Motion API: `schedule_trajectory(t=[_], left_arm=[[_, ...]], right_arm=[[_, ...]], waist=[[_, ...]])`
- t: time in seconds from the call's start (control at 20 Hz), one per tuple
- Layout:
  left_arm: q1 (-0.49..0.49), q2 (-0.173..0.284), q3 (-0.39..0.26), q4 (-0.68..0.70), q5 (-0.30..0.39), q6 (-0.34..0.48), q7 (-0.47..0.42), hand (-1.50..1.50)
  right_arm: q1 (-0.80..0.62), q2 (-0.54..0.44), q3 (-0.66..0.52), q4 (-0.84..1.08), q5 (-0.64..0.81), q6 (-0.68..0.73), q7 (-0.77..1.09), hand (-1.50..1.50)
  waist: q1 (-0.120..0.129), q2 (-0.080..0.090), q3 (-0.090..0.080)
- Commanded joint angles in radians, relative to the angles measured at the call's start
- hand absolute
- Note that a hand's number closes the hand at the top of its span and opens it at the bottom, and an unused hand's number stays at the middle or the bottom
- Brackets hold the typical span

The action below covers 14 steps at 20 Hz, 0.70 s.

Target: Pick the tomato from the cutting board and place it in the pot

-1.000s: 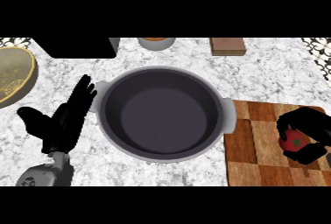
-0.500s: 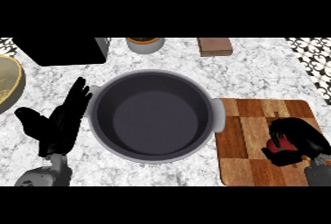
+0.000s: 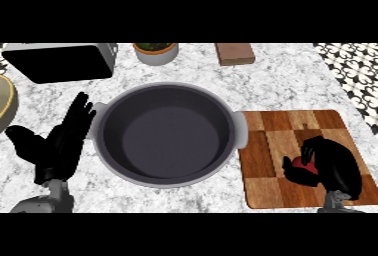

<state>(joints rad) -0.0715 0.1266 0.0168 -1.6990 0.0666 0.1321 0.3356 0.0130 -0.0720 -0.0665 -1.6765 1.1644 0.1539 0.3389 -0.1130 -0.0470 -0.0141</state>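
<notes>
right hand: the black right hand (image 3: pixel 330 161) is being curled round the small red tomato (image 3: pixel 303 164), so it's grasping it, with only a sliver of red peeking out between thumb and fingers.
tomato spot: the tomato is being held over the checkered brown wooden cutting board (image 3: pixel 270 150), toward its right half; whether it's touching the wood can't be told.
left hand: the black left hand (image 3: pixel 59 142) is being kept flat and released on the left of the counter, fingers straight and pointing up the view, just beside the pot's left handle.
pot: the big round dark grey metal pot (image 3: pixel 168 133) is being shown mid-counter, its right handle touching the board's left edge.
counter: the white-and-grey marbled counter (image 3: pixel 295 85) is being shared with a black-faced silver box (image 3: pixel 63 61), a grey plant pot with soil (image 3: pixel 156 52) and a small brown block (image 3: pixel 235 53) along the far edge.
</notes>
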Motion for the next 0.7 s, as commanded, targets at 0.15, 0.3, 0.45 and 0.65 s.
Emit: schedule_trajectory(t=[0.15, 0.3, 0.45, 0.65], left_arm=[[-0.004, 0.0, -0.006, -0.004, -0.001, -0.005, 0.005, 0.0], [0.003, -0.001, -0.022, -0.01, 0.005, -0.024, 0.004, 0.0], [-0.026, -0.006, -0.038, -0.005, 0.002, -0.028, 0.01, 0.0], [-0.04, 0.014, -0.041, -0.019, 0.023, -0.066, 0.024, 0.0]], right_arm=[[0.02, 0.07, 0.238, -0.364, 0.14, -0.039, 0.3, 1.5], [-0.036, 0.071, 0.384, -0.497, 0.254, 0.014, 0.406, 1.5], [-0.123, 0.072, 0.528, -0.605, 0.323, 0.082, 0.55, 1.5], [-0.295, 0.072, 0.704, -0.601, 0.398, 0.172, 0.785, 1.5]], waist=[[0.027, 0.0, 0.003], [0.062, 0.005, 0.002], [0.08, 0.015, 0.004], [0.124, 0.027, 0.006]])
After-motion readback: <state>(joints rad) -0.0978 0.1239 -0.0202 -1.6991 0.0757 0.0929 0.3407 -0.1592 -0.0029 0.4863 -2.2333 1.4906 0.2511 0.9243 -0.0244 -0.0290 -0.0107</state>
